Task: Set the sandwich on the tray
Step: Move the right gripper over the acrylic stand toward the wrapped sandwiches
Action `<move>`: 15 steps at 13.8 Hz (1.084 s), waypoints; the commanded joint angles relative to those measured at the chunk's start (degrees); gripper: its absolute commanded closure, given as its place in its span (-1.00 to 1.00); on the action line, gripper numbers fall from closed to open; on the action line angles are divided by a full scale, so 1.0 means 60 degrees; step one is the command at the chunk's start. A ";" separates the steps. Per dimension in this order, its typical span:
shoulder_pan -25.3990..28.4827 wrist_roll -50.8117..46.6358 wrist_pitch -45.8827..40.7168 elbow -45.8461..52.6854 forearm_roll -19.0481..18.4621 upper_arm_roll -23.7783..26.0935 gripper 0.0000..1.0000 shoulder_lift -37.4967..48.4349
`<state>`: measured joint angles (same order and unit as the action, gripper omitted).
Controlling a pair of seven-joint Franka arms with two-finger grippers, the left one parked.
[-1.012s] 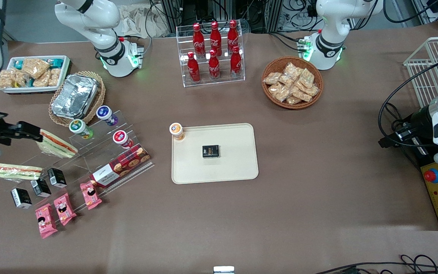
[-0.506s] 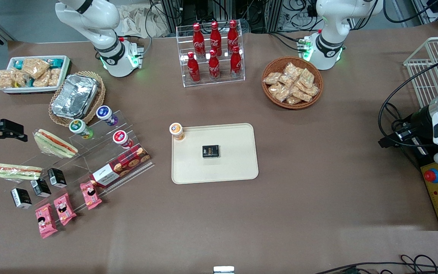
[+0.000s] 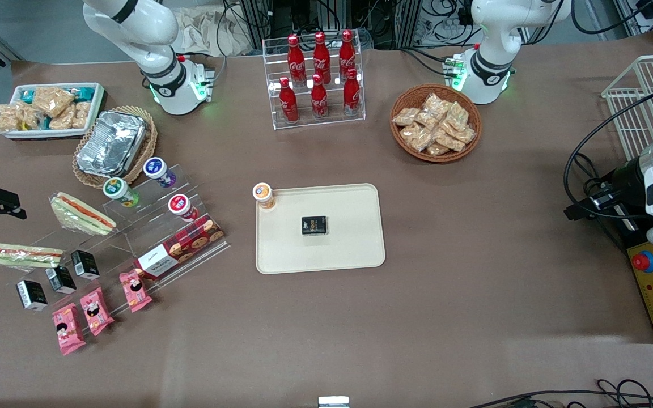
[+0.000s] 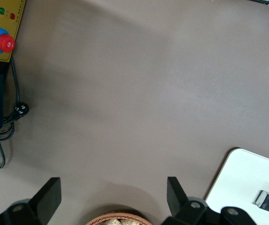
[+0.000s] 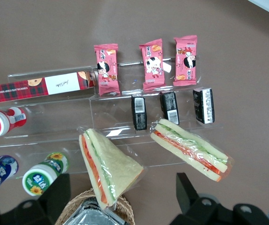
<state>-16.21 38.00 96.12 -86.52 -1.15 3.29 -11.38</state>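
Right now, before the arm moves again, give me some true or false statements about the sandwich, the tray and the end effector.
1. The sandwich lies on the tray. False: it lies well apart from the tray, toward the working arm's end of the table.
2. The end effector is open. True.
3. The end effector grips the sandwich. False: it holds nothing and is off to the side of the sandwich, not touching it.
4. A small black box lies on the tray. True.
5. Six red cola bottles stand in a clear rack. True.
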 commanded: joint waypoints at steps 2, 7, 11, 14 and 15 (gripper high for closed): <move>-0.0052 0.0025 0.0020 0.0122 -0.0058 0.0053 -0.99 -0.0038; -0.0066 -0.1393 -0.0009 0.0137 -0.0029 0.0039 -0.97 -0.0067; -0.0315 -0.2993 0.0078 0.0326 -0.0378 -0.0092 -0.97 -0.0460; -0.0330 -0.4102 0.0093 0.0547 -0.0600 -0.0589 -0.98 -0.0843; -0.0330 -0.4629 0.0180 0.0533 -0.0629 -0.0867 -0.98 -0.0872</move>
<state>-17.88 15.58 97.05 -85.85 -3.58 0.11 -14.52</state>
